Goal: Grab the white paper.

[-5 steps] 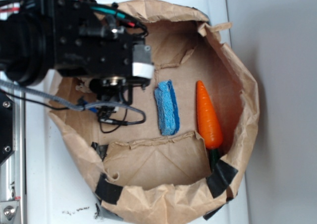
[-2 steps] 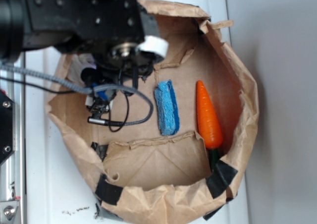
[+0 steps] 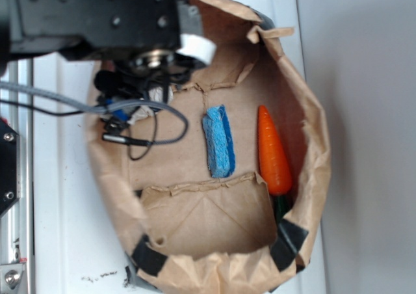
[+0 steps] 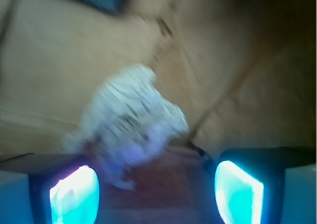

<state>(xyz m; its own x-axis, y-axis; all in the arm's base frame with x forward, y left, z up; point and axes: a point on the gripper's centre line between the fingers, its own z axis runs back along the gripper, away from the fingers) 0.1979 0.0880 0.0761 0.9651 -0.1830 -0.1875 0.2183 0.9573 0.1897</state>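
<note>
The white paper (image 4: 132,126) is a crumpled off-white wad on the brown bag floor, blurred in the wrist view. It lies just ahead of my gripper (image 4: 156,192), nearer the left finger. The gripper is open, its two glowing fingertips (image 4: 74,196) wide apart with nothing between them. In the exterior view the black arm (image 3: 97,14) covers the bag's upper left. Only a pale scrap of the white paper (image 3: 144,110) shows beneath it, among the cables. The fingers themselves are hidden there.
The brown paper bag (image 3: 208,213) lies open on a white surface, with raised walls all round. Inside it, a blue sponge (image 3: 218,142) lies at the centre and an orange carrot (image 3: 273,152) to its right. Grey and black cables (image 3: 149,134) hang from the arm.
The arm has moved toward the top of the exterior view. The bag's left wall has shifted inward, so the bag looks narrower. Sponge and carrot stayed put.
</note>
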